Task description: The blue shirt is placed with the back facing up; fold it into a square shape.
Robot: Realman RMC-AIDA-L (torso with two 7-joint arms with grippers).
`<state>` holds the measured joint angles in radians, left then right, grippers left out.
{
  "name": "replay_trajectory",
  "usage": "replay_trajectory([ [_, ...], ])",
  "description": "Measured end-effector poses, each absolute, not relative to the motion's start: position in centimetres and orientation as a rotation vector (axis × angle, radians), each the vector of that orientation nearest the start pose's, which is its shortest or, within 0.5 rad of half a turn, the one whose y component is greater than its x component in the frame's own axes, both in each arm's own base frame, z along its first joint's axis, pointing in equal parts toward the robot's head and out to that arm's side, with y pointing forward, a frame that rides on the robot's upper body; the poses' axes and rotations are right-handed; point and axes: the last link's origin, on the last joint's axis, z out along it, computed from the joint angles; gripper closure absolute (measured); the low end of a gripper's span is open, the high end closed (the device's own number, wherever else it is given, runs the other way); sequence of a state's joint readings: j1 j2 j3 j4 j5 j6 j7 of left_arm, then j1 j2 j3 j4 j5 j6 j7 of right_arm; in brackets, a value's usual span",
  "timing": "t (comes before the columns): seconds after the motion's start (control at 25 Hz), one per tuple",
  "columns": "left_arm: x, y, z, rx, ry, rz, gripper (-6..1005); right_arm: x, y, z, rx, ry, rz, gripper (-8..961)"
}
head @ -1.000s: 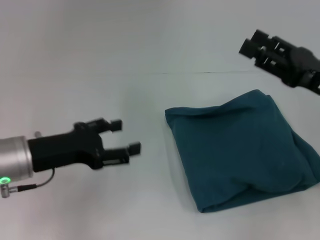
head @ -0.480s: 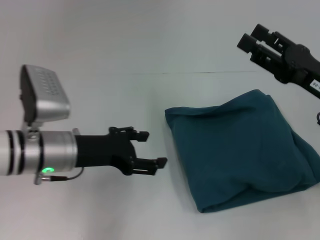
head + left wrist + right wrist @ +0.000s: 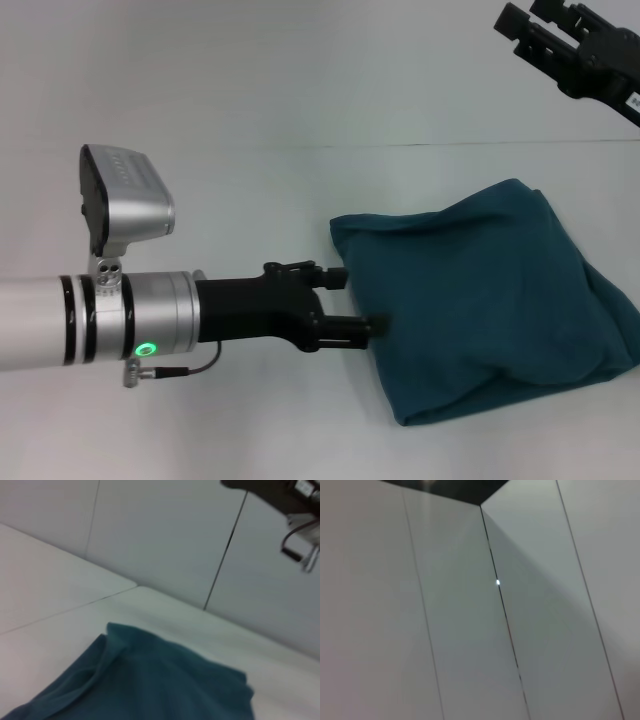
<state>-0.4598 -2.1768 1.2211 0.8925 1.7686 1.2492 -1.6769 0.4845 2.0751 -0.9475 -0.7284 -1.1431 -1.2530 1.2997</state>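
Shirt edge meets the left pincer (image 3: 358,298) (fingers apart); blue shirt (image 3: 490,300) folded into a rough square; right pincer (image 3: 520,25) raised, gap unclear.

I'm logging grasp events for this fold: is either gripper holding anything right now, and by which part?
Nothing is held. The left gripper is open, its fingers at the blue shirt's left edge but not closed on it. The right gripper is open, raised away from the shirt.

Plain teal-blue shirt (image 3: 480,300), black claws
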Motion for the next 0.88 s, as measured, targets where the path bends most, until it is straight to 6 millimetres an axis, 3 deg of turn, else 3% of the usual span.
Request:
replay_trajectory([
  [0.24, -18.5, 33.2, -6.3, -2.786, -0.851, -0.709, 135, 20.2, 40.4, 5.5, -2.141, 0.474, 1.106, 218],
  [0.44, -19.0, 33.3, -6.1, -2.746, -0.98, -0.711, 136, 19.3, 40.5, 5.0, -2.172, 0.424, 1.063, 219],
  [0.68, -19.6, 33.2, -6.4, -2.723, -1.011, -0.688, 137, 18.5, 40.5, 6.9, -2.158, 0.384, 1.096, 219],
  [0.88, -20.5, 32.3, -9.1, -2.736, -1.042, -0.562, 138, 18.2, 39.8, 6.8, -2.18, 0.379, 1.12, 219],
])
